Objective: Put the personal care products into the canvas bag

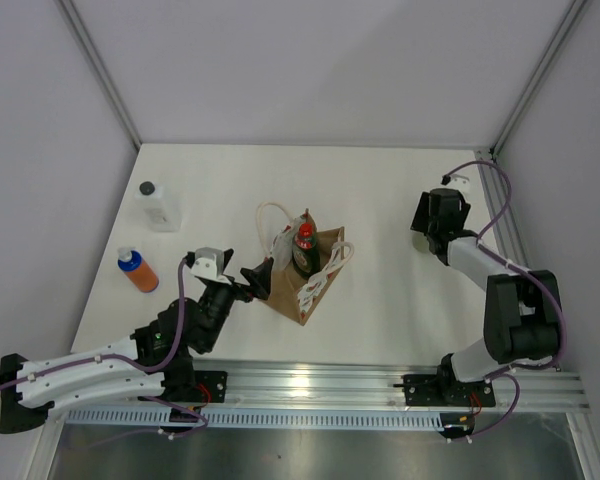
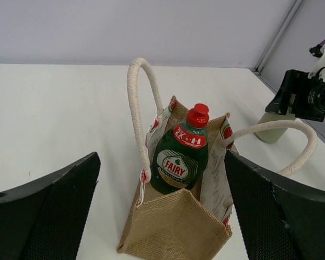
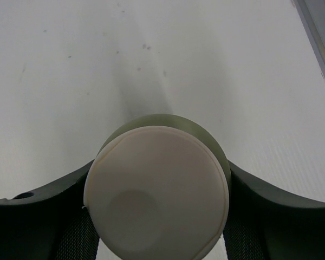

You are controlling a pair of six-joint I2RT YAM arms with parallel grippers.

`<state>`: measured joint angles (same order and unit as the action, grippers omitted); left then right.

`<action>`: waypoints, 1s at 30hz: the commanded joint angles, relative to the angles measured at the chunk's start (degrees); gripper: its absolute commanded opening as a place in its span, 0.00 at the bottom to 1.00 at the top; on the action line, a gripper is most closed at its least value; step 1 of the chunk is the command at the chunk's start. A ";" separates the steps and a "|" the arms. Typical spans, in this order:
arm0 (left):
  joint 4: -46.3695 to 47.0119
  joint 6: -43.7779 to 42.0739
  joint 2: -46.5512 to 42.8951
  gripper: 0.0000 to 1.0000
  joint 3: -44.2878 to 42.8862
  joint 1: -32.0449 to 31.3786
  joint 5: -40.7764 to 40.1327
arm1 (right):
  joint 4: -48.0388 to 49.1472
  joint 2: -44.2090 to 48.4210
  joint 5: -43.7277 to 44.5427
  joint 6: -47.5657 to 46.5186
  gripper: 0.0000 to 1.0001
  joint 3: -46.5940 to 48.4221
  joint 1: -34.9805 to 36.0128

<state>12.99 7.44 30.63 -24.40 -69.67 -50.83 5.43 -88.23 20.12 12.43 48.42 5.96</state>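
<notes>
With red-capped bottle (image 1: 303,245) in canvas bag (image 1: 315,298), right gripper (image 1: 432,232) clasps olive-green bottle (image 3: 157,206), left gripper (image 1: 255,278) gapes; clear bottle (image 1: 160,208), orange bottle (image 1: 138,270) stand at left edge.

The overhead camera looks down from behind the arm bases across the whole surface (image 1: 380,190). The left wrist view sits low, facing forward, near the canvas bag (image 2: 173,227), with the right claw (image 2: 284,108) beyond. The right wrist view stares down at a slant, close on the olive-green bottle (image 3: 157,189).
</notes>
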 commanded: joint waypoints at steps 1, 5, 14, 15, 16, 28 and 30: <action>2.04 -0.50 -0.40 0.99 -0.47 0.24 -0.24 | 1.70 9.20 -0.43 0.14 0.00 3.25 3.88; 1.95 -0.50 -0.84 0.99 -0.56 0.32 -0.24 | -2.17 15.53 -1.31 -0.03 0.00 7.64 7.75; 1.95 -0.41 -1.36 1.00 -0.38 0.41 -0.06 | -11.58 20.29 -3.69 -5.74 0.00 25.74 26.10; 1.77 -0.41 -1.36 0.99 -0.47 0.32 -0.15 | -11.50 20.29 -2.90 -6.35 0.00 26.63 28.30; 1.77 -0.41 -1.45 0.99 -0.38 0.41 -0.06 | -11.06 20.29 -2.54 -6.97 0.00 27.24 30.41; 1.86 0.12 -2.86 0.99 0.32 0.41 -0.41 | -11.14 11.95 -8.60 -9.18 0.00 34.63 43.61; 2.03 0.03 -3.74 0.99 0.50 0.41 -0.41 | -10.53 11.32 -9.83 -8.04 0.00 34.11 44.31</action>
<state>12.97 7.46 28.05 -24.32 -69.56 -50.85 -11.33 -77.28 13.17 4.03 78.46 48.86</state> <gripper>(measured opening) 0.994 0.722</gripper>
